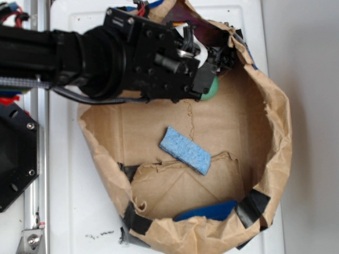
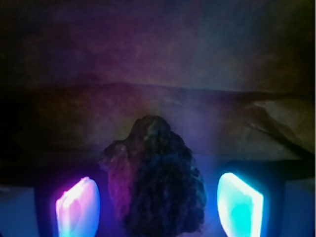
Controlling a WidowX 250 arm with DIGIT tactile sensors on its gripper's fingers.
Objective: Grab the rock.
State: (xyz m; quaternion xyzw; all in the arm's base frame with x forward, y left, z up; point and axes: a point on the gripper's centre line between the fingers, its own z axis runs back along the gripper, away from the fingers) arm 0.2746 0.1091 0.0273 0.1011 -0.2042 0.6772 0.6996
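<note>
In the wrist view the rock (image 2: 155, 180), dark, lumpy and mottled, lies on the brown paper between my gripper's (image 2: 159, 200) two glowing pads. The pink left pad (image 2: 78, 207) is close to the stone and the cyan right pad (image 2: 240, 205) stands farther off, with a gap showing on each side, so the gripper is open around it. In the exterior view the gripper (image 1: 214, 66) is down in the far right corner of the paper bag tray (image 1: 275, 132), and its black body hides the rock.
A green fingertip (image 1: 211, 91) peeks out just below the gripper's body. A light-blue sponge (image 1: 185, 150) lies flat mid-tray. The crumpled brown paper wall (image 1: 249, 50) rises close behind the gripper. A blue item (image 1: 207, 211) sits under the front flap.
</note>
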